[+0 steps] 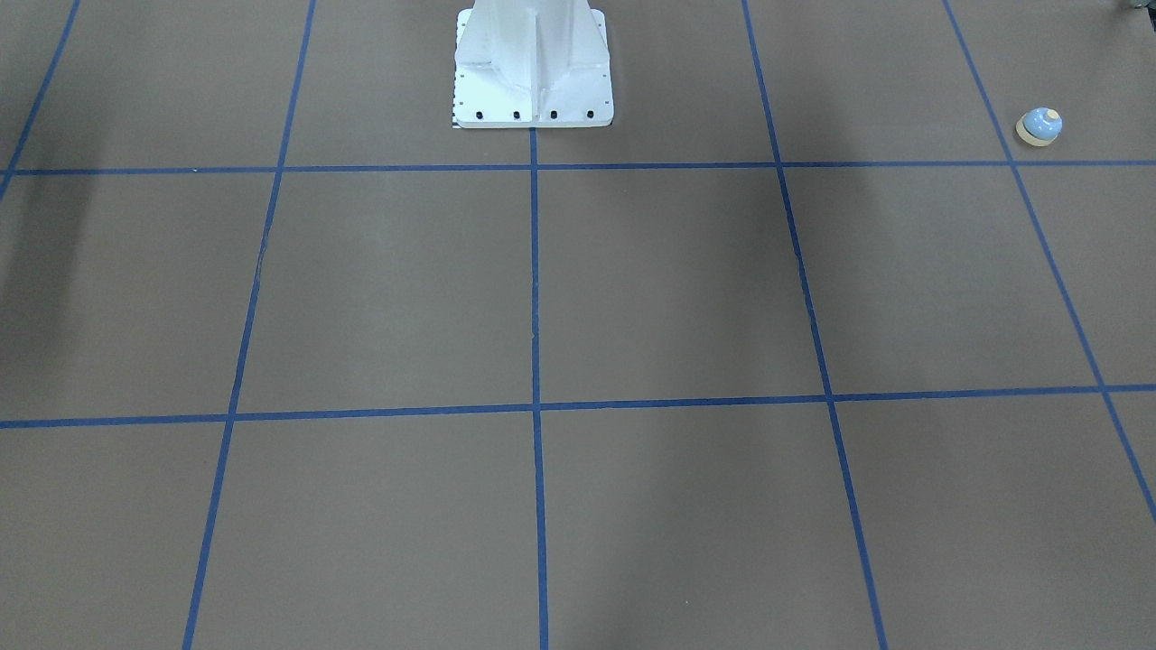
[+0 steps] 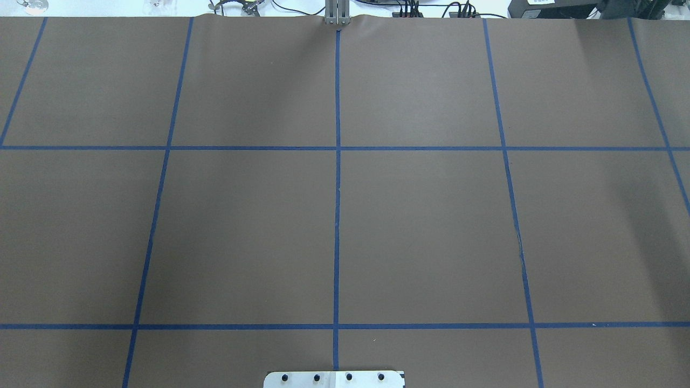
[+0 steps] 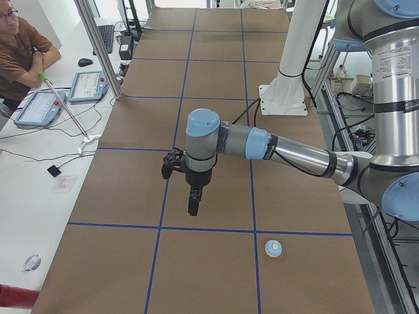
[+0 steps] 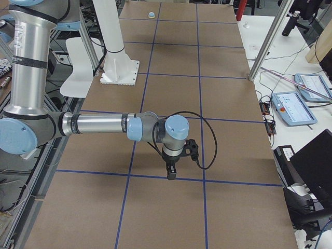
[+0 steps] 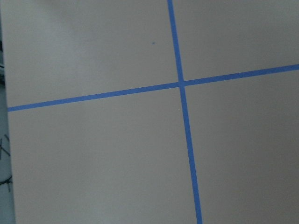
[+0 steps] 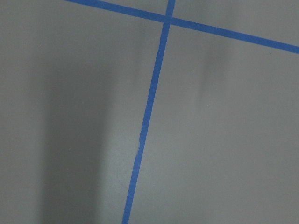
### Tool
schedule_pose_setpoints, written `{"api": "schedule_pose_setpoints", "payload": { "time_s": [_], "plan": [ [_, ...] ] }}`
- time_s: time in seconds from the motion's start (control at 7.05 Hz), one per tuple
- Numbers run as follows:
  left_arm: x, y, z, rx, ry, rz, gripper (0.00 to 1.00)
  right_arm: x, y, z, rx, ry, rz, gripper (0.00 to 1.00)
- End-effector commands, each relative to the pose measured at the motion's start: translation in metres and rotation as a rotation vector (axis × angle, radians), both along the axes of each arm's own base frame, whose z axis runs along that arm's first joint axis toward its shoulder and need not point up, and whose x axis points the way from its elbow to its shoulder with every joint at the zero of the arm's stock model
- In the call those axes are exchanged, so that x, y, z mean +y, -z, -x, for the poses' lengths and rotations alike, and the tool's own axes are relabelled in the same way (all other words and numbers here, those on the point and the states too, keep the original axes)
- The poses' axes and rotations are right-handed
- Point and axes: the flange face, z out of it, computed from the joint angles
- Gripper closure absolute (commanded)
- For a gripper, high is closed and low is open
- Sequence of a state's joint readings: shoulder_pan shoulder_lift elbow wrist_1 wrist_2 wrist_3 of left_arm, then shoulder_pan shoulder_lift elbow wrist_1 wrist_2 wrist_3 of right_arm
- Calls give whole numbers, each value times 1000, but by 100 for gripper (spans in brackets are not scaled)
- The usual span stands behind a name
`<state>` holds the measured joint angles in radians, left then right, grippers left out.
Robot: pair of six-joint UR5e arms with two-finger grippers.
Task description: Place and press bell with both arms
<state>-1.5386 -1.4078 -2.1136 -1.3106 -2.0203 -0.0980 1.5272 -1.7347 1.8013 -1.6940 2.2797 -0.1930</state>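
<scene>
**Table.** The table [image 1: 677,289] is being covered edge to edge by brown paper. The paper is being divided into large squares by blue tape lines [image 1: 535,271]. Only this paper and crossing tape are being shown in the right wrist view.

**Arms.** The left arm [image 3: 288,150] is being shown large in the exterior left view. It is being stretched from the right edge to mid frame, above the table. The right arm [image 4: 98,124] is being stretched from the left edge to the centre of the exterior right view.

**Pedestal.** The white pedestal [image 1: 533,68] is being shown bolted to the table at the top centre of the front-facing view. Its plate is being cut off by the bottom edge of the overhead view.

**Operator.** An operator [image 3: 19,52] is being shown at the upper left of the exterior left view, arms folded.

**Hands.** The left hand [image 3: 192,208] is being pointed down at a slight tilt at mid frame, over a tape line. The right hand [image 4: 170,175] is being pointed down just below frame centre. Both are being shown only in side views, so spread or pressed together cannot be told.

**Bell.** The bell [image 3: 273,248] is being shown upright on the table, lower right of the left hand and apart from it, just right of a tape line. In the front-facing view it is sitting at the upper right [image 1: 1039,126]. In the exterior right view it is sitting small at the top edge [image 4: 151,15], well apart from the right hand.
</scene>
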Motion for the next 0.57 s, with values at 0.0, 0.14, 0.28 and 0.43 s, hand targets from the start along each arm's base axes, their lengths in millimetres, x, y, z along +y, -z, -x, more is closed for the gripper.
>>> {"api": "schedule_pose_setpoints", "payload": {
  "time_s": [0.0, 0.14, 0.28, 0.43],
  "plan": [
    [7, 29, -19, -85, 234, 106, 0, -19, 31, 0, 8, -4, -63, 0],
    [1, 29, -70, -144, 376, 173, 0, -15, 31, 1, -8, -3, -62, 0],
    [1, 25, -123, -208, 520, 216, 0, -17, 34, 2, -12, -1, -71, 0],
    [9, 17, -153, -229, 650, 279, 0, -15, 36, 5, -52, -2, -68, 0]
  ]
}}
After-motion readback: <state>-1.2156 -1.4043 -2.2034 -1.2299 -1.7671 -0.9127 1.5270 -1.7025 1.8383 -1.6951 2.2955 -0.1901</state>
